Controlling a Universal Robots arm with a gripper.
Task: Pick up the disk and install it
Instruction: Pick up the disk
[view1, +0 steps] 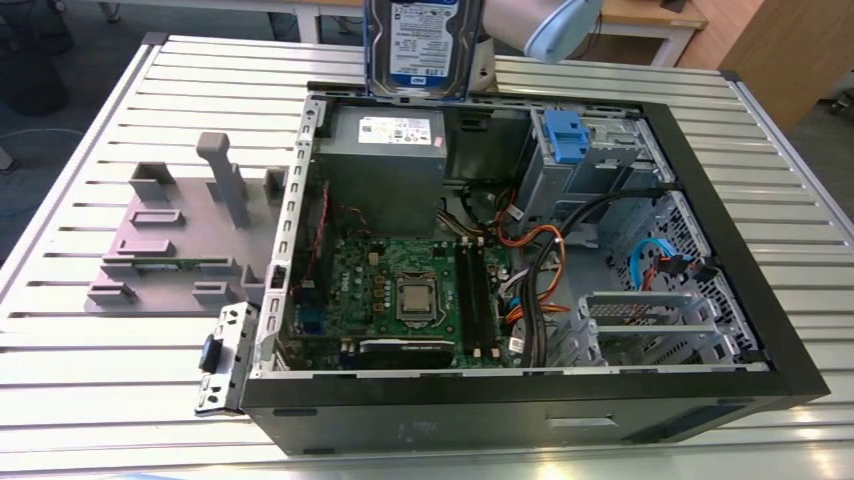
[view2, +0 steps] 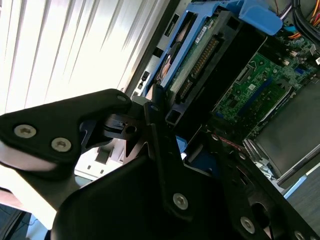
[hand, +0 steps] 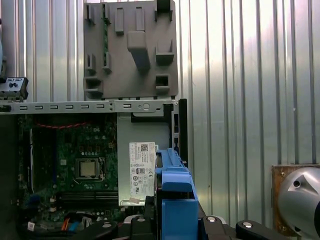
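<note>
The disk (view1: 420, 45) hangs upright above the far edge of the open computer case (view1: 747, 260), over the grey power supply box (view1: 387, 150). Its white-and-blue label faces the exterior camera, and a blue carrier bracket frames it. In the second wrist view my gripper (view2: 165, 130) is shut on the disk (view2: 200, 55), with black fingers (view2: 155, 125) against the blue bracket's end. In the first wrist view the bracket's blue edge (hand: 175, 195) stands between the gripper's black parts, above the power supply (hand: 142, 160). The arm's pale joint (view1: 561, 25) is beside the disk.
Inside the case lie the green motherboard (view1: 400, 290), bundled cables (view1: 534, 290) and a silver drive cage with a blue tab (view1: 567, 135). A grey plastic stand with upright posts (view1: 200, 225) sits on the slatted metal table (view1: 107, 330) at the exterior view's left.
</note>
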